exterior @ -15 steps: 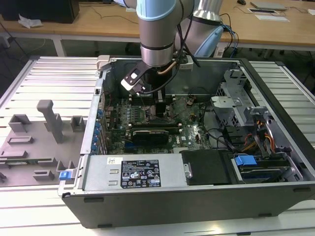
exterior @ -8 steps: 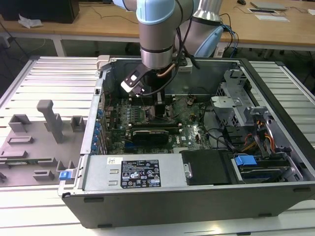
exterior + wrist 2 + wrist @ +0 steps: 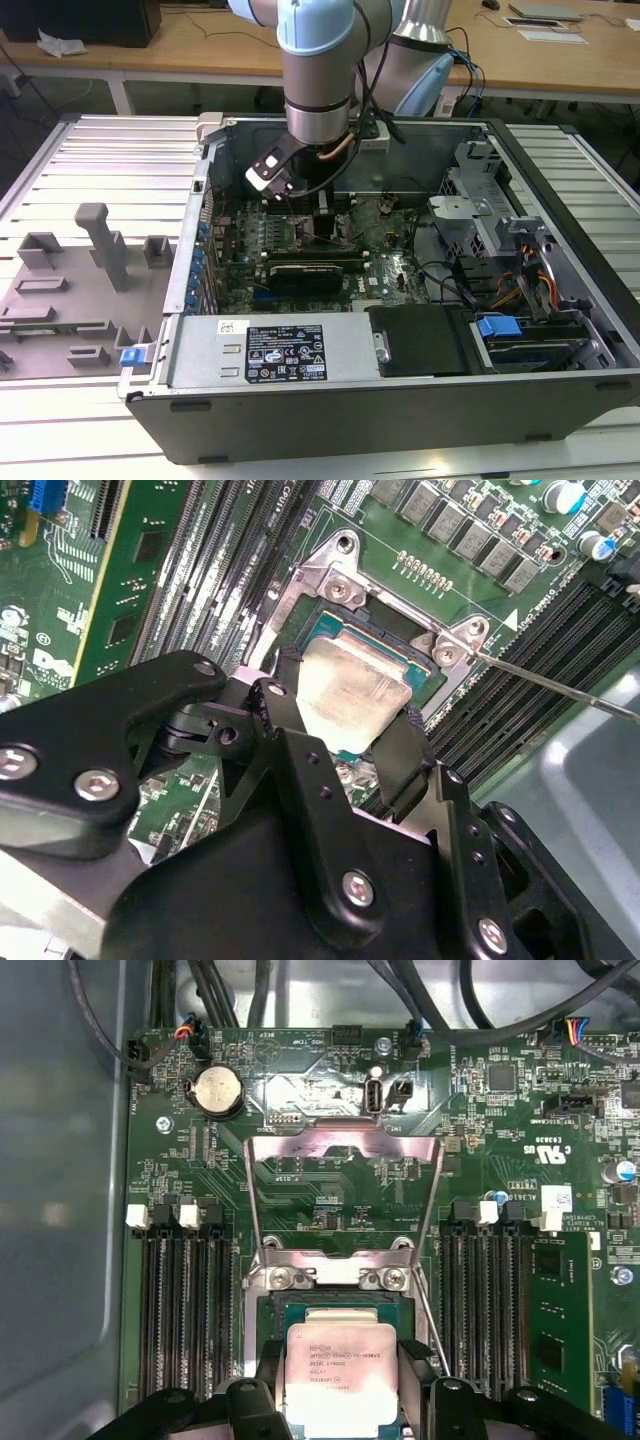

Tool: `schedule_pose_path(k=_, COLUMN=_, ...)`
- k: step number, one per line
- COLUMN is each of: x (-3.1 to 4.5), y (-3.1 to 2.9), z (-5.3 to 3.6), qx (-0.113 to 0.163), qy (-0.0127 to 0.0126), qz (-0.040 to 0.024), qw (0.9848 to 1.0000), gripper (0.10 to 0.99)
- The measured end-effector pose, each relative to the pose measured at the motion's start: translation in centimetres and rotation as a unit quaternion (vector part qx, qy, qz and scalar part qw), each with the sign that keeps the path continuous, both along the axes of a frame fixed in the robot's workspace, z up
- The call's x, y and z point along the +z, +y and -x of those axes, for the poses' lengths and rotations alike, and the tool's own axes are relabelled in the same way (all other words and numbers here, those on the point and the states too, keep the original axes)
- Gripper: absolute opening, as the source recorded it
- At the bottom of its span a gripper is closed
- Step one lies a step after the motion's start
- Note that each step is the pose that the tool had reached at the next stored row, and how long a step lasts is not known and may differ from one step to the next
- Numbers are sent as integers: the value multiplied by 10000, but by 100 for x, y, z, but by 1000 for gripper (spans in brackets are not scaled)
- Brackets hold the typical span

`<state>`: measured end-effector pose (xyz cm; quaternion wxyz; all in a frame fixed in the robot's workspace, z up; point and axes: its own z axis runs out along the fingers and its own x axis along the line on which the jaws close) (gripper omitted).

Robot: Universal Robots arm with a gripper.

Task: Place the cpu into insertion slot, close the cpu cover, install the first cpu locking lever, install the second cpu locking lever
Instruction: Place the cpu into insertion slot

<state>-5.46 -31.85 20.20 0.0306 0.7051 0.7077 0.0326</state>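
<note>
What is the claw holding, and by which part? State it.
The small flat square silvery cpu, pinched by two opposite edges in the claw, over the dark-rimmed insertion slot.

Silver arm (image 3: 318, 105) with pale-blue joint caps (image 3: 315, 25); black gripper (image 3: 347, 705) studded with silver screws (image 3: 357, 887).

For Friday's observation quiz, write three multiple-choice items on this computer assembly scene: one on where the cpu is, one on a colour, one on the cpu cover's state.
1. Where is the cpu?
A) on the floor
B) held by the gripper at the insertion slot
C) in a person's hand
2. Its top is:
A) blue
B) red
C) pale silver
3. The cpu cover is:
A) swung open
B) shut over the chip
C) missing
Answers: 1 B, black fingers flank it in both wrist views; 2 C, bare metal top; 3 A, its frame lies away from the slot.
</note>
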Motion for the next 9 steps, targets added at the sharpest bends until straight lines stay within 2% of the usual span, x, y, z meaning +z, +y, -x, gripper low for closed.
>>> schedule_pose_path(k=9, x=-14, y=8, z=1, qx=-3, qy=0, qz=-6, qw=10000, gripper=549)
